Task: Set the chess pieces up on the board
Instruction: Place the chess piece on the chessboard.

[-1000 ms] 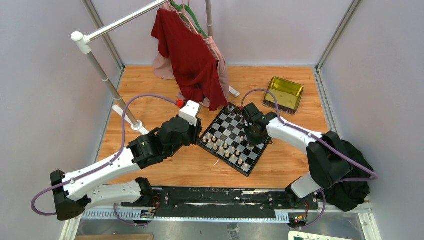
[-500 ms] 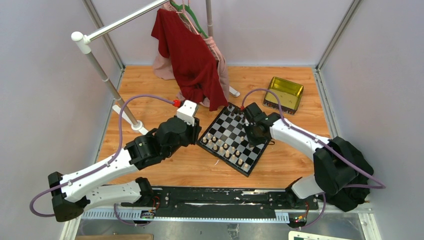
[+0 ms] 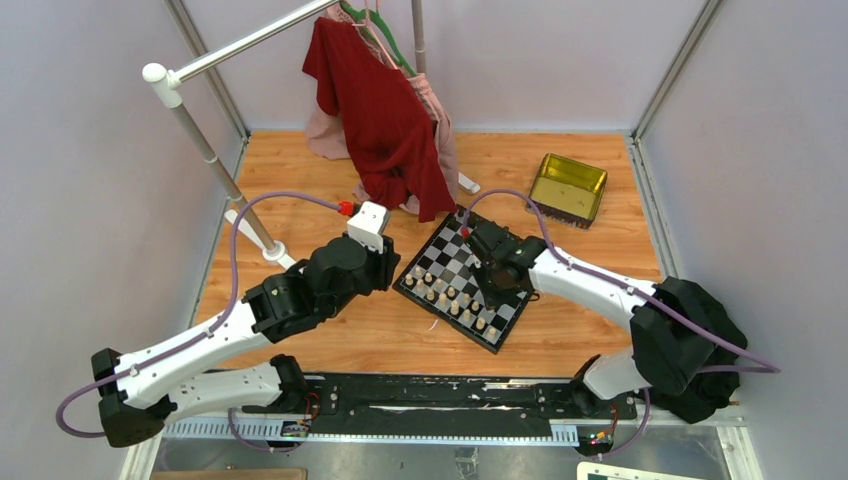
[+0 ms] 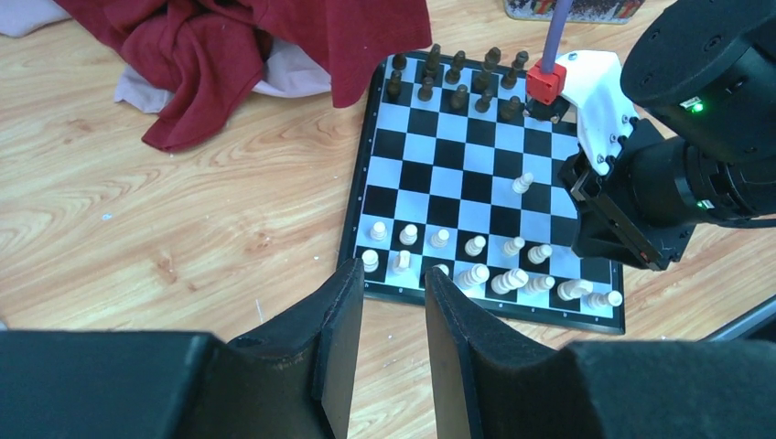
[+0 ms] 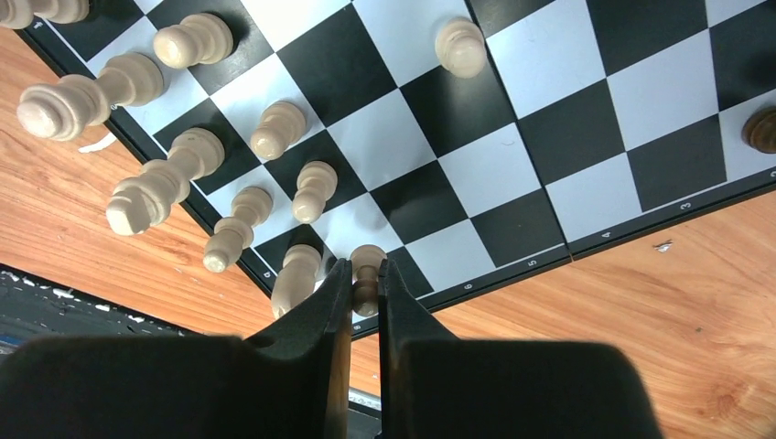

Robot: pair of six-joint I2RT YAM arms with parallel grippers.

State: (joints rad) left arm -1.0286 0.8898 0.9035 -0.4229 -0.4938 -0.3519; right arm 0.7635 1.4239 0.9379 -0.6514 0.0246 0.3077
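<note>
Board (image 4: 448, 183): one | tin (image 3: 568, 188): one | right jaws: clamped on one cream pawn (image 5: 368, 265) | left jaws: apart, empty

The left arm (image 3: 200, 345) stretches from its base at the near left corner diagonally forward and inward. Its wrist is bent so that the left gripper (image 4: 393, 274) points ahead and down, raised off the worktop (image 3: 560, 340). Its jaws stand parted, with a clear gap between the dark pads. The right arm (image 3: 590, 285) folds at its elbow on the far right and reaches inward to the left, wrist pitched steeply down. The right gripper (image 5: 366, 274) has its jaws nearly together, pinching a light pawn (image 5: 368, 259) between the fingertips.
</note>
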